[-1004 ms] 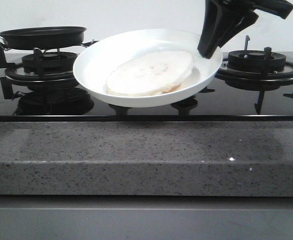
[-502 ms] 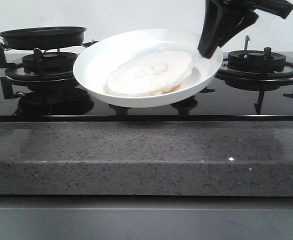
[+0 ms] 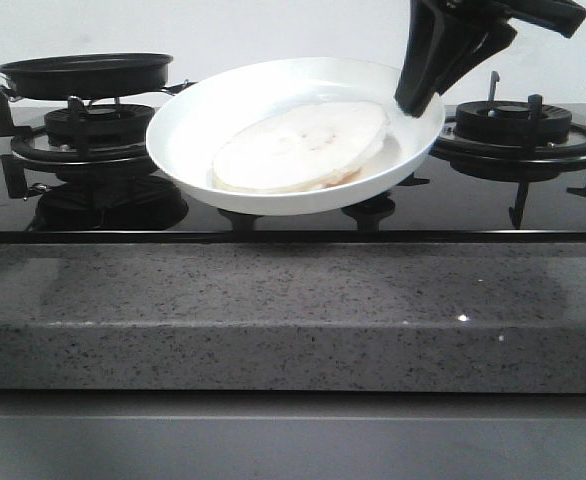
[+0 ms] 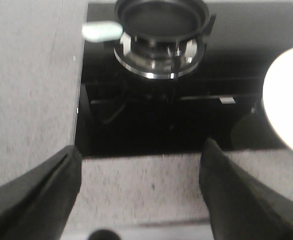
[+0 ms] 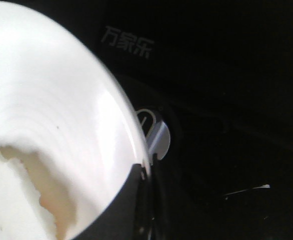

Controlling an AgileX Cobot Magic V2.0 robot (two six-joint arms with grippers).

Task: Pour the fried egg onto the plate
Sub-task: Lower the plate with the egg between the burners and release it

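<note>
Plate (image 3: 188, 130) tilted above hob (image 3: 303, 215); frying pan (image 3: 85, 73) behind-left.

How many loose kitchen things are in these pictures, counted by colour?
White: 2, the plate and the fried egg lying in it
Black: 1, the frying pan on the left burner
Total: 3
</note>
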